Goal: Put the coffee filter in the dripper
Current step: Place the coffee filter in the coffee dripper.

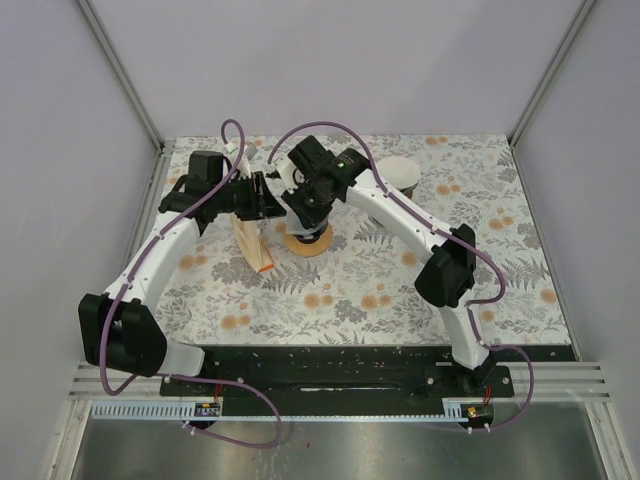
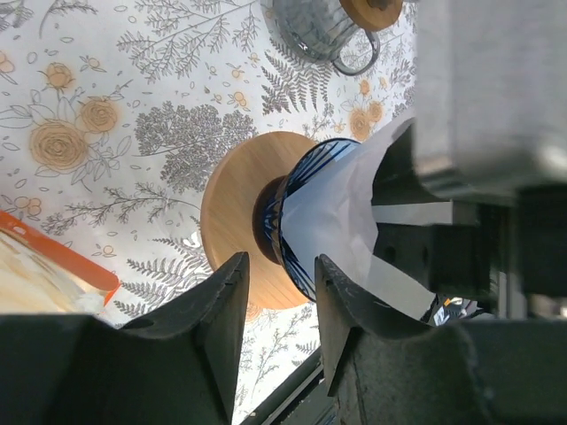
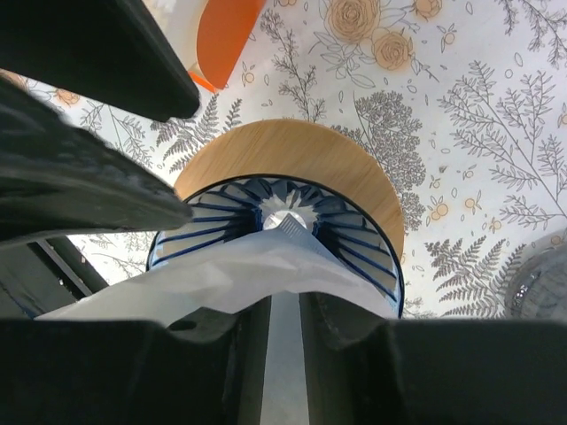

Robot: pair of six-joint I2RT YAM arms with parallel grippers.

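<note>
The dripper (image 3: 359,252), blue ribbed glass on a round wooden base (image 3: 292,146), stands mid-table (image 1: 308,243). The white paper coffee filter (image 3: 221,274) hangs into its cone with its tip near the centre hole, and it bulges out of the rim (image 2: 332,208). My right gripper (image 3: 285,297) is right above the dripper, closing on the filter's upper edge, with paper filling the narrow gap between its jaws. My left gripper (image 2: 282,274) is beside the dripper, open, with nothing between its fingers (image 2: 226,301). In the top view my right gripper hides part of the filter.
A pack of filters with an orange edge (image 1: 252,245) lies just left of the dripper. A glass carafe with a wooden lid (image 1: 400,172) stands at the back right. The two arms crowd together above the dripper. Walls enclose the patterned table (image 1: 500,260).
</note>
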